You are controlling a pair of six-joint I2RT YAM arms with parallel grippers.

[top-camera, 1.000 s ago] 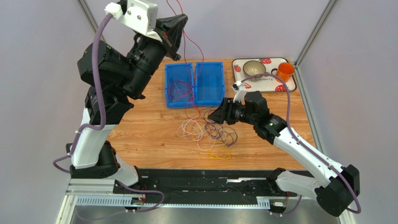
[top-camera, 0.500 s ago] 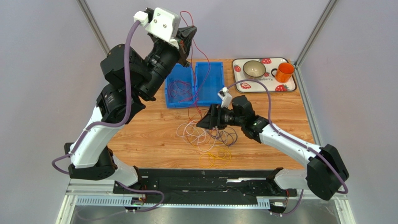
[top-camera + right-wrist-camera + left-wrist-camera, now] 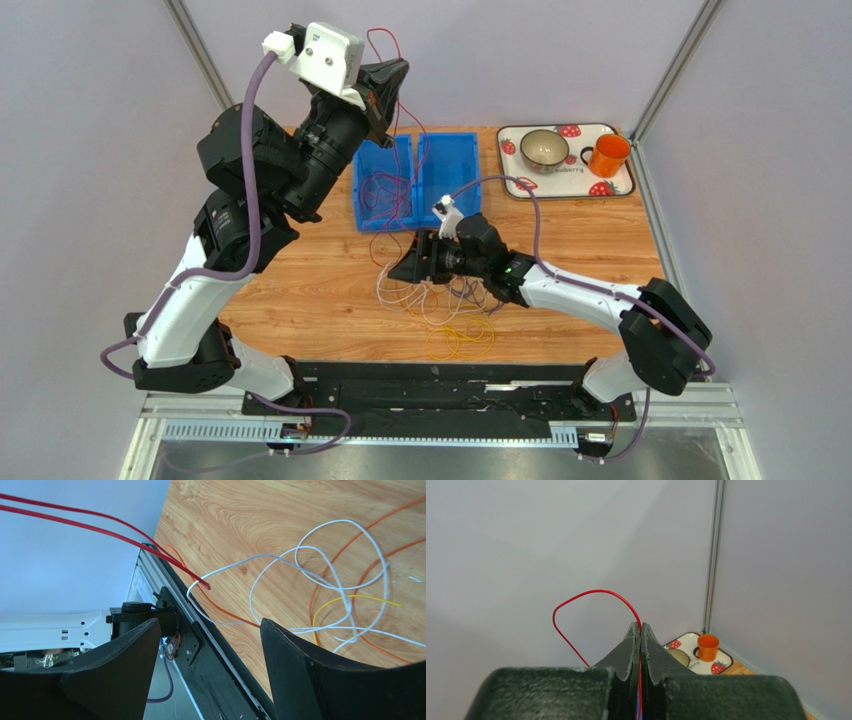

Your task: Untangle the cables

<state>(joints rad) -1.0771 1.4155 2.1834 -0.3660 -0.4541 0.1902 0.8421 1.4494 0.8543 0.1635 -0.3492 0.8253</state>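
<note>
1. Two grippers on my screens. The left gripper (image 3: 640,630), raised high, is pinched fully closed on the dark red cable (image 3: 591,592), which arcs out above its tips.
2. Below it, that cable hangs down toward the blue bins (image 3: 450,190).
3. My right gripper (image 3: 209,625) hangs low with its jaws spread wide, holding nothing.
4. Just ahead of it, the white cable (image 3: 260,558), orange cable (image 3: 311,602) and yellow cable (image 3: 355,597) lie tangled on the wooden table (image 3: 240,510).

Legible text | on tray (image 3: 565,182), far right: one small dark printed word across its near white part, ending "berry"; its first letters too small to read
</note>
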